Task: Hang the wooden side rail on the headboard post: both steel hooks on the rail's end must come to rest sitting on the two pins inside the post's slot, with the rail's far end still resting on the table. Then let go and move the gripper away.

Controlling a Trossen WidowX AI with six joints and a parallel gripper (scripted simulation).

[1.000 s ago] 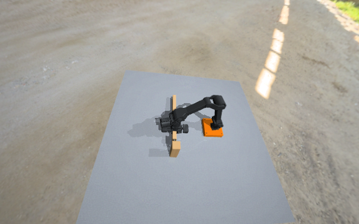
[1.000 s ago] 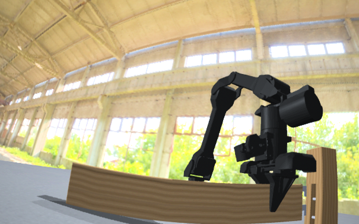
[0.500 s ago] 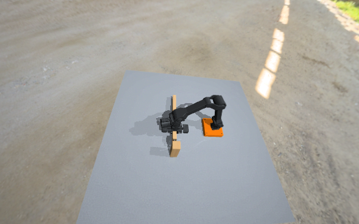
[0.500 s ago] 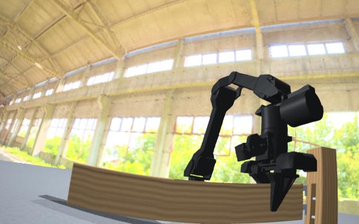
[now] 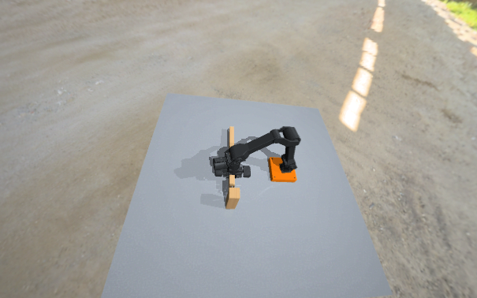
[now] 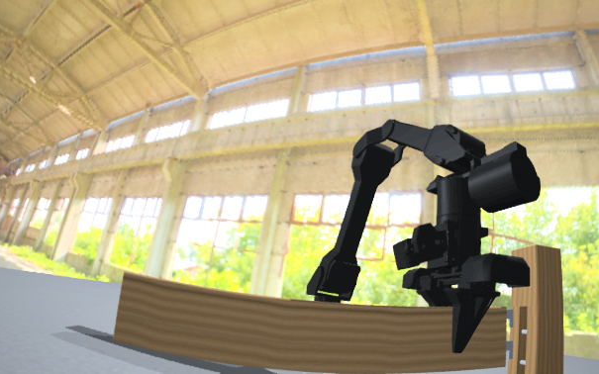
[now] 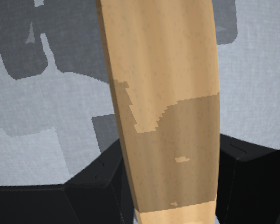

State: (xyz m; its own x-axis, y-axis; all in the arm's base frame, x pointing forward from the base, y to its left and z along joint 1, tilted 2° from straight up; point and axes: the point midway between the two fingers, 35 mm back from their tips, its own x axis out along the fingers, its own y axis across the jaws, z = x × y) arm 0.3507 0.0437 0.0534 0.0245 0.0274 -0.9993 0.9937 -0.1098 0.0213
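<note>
The wooden side rail [image 5: 232,135] [image 6: 263,331] [image 7: 161,55] stands on edge, running toward the headboard post [image 5: 232,200] [image 6: 548,297]. My gripper [image 6: 457,338] [image 7: 157,135] is shut on the rail near its hook end. The post is upright, with a slot [image 6: 523,317] holding an upper pin [image 6: 524,331] and a lower pin [image 6: 523,362]. The upper hook [image 6: 509,318] and lower hook [image 6: 509,348] show in the narrow gap between rail and post, left of the slot and slightly higher than the pins in the exterior view. Their depth is unclear. Whether the far end touches the table is unclear.
The arm's orange base plate [image 5: 277,176] is on the grey table [image 5: 249,252], right of the rail in the top view. The arm [image 5: 261,143] [image 6: 359,218] arches over from it to the rail. The gripper body is close beside the post in the exterior view.
</note>
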